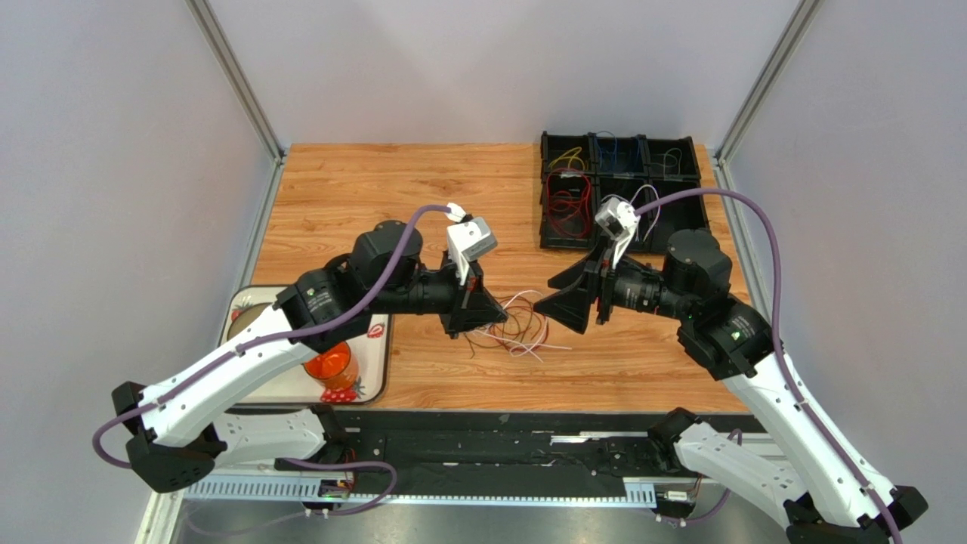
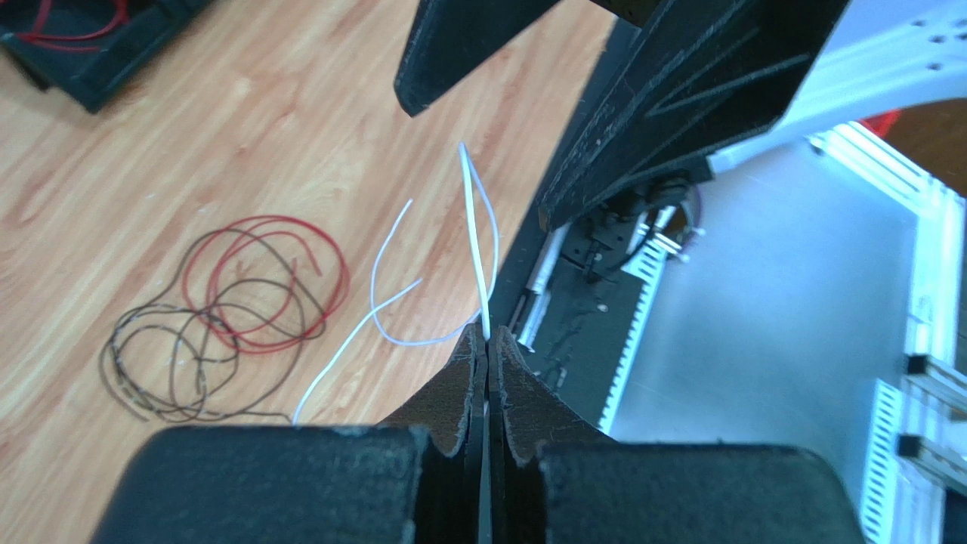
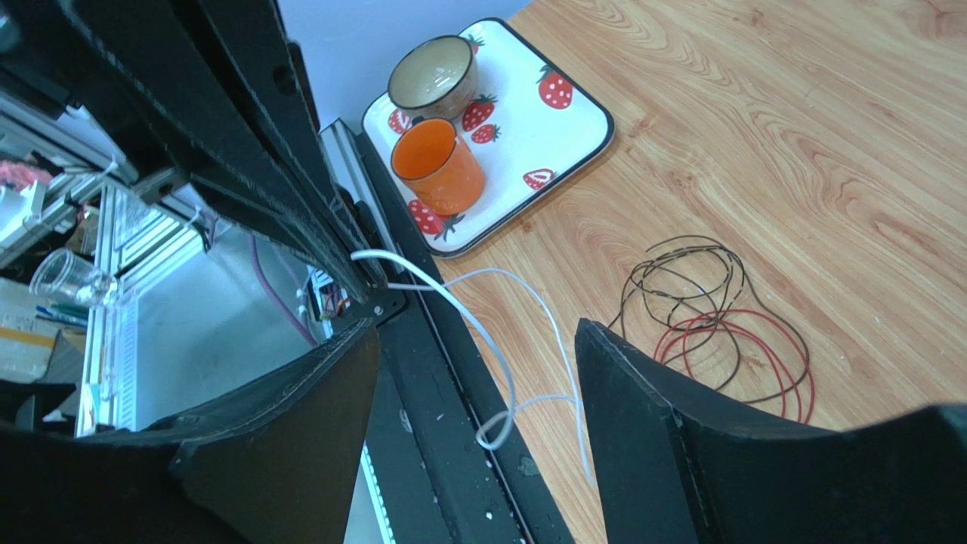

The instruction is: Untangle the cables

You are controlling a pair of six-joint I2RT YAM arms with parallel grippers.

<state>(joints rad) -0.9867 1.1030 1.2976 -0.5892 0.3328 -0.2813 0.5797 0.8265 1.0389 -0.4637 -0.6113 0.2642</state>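
Left gripper point(image 2: 487, 337): pinched tight on white cable point(image 2: 470, 204).
Right gripper point(image 3: 477, 331): jaws wide, holding nothing, facing left gripper.
Red and brown cables point(image 1: 520, 329): loose coil on tabletop point(image 1: 341, 193), mid near edge.

Brightly and evenly lit from overhead, with only soft, faint shadows beneath the arms on the wooden table point(image 1: 341, 193), mild sheen on its grain, crisp in the overhead view, slightly soft on the nearest black fingers point(image 2: 454, 397) in the wrist views.
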